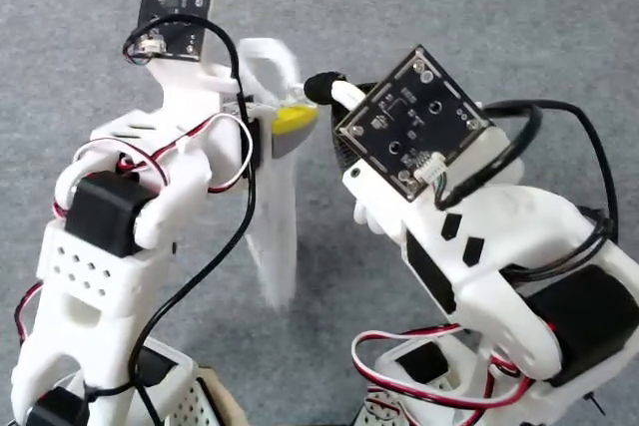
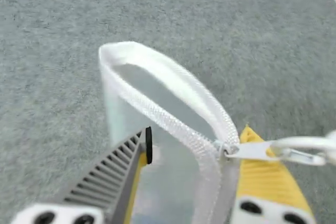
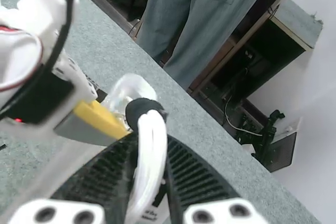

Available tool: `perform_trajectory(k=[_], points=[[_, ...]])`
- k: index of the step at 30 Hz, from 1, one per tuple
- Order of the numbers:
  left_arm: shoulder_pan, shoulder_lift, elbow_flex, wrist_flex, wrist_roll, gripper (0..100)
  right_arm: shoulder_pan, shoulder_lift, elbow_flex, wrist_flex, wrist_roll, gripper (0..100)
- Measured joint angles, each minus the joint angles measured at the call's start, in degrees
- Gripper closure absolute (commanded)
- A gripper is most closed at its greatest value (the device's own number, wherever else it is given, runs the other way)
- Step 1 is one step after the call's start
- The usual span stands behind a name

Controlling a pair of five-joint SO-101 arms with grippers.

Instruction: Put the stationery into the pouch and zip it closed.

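Grey felt spreads wide all round one upright pouch — its gaping rim between the left gripper's open fingers — and just beside that rim the right gripper clamps the zipper pull cord.

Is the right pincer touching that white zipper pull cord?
Touching. The right wrist view shows the white zipper pull cord clamped between the right pincer's black fingers, with no gap.

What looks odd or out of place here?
The translucent white zip pouch is upright, mouth gaping, between the left gripper's open fingers. The right gripper grips a white zipper pull cord with a black tip beside it.
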Motion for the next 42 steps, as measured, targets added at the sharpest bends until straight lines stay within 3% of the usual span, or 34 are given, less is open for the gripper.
perform_trajectory(k=[14,42], points=[[0.0,0.0,9.0,-7.5,0.0,73,-0.1,0.1,0.0,0.1,0.0,98.6],[-0.4,0.1,4.9,-6.8,0.0,73,-0.1,0.0,-0.1,0.0,0.0,98.6]])
